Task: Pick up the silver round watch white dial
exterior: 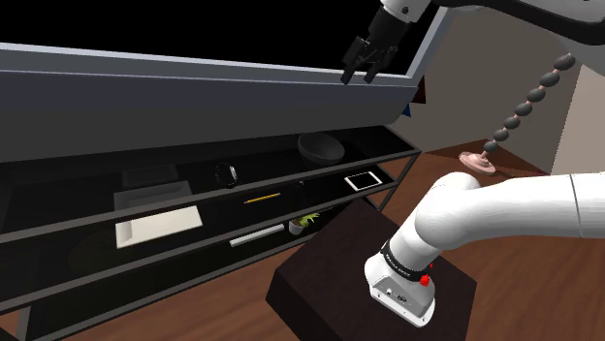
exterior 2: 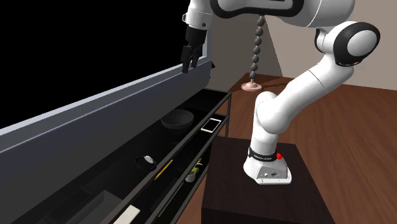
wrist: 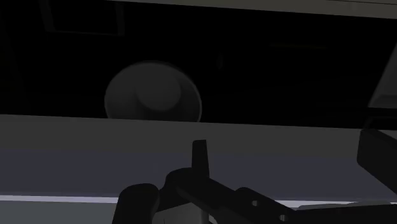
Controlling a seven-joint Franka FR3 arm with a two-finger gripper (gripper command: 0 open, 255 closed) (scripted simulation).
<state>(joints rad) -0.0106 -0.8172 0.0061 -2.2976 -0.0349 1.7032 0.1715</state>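
A brown wooden floor [exterior: 228, 315] runs under a low black shelf unit [exterior: 68, 199] with a long grey top [exterior: 194, 92]. Behind it lies a black area [exterior: 145, 24]. At the shoulder view's right stands a beige wall [exterior: 465, 97], and near it a dark beaded post [exterior: 528, 102] on a pink base [exterior: 482, 162].

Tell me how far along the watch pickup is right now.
Done: nothing yet. The watch lies untouched on the dark shelf, near the pencil. In hand: the gripper hangs open and holding nothing above the grey top panel, toward the end where the bowl sits. Left: shift along to the watch, reach down to the shelf, close on it and lift.
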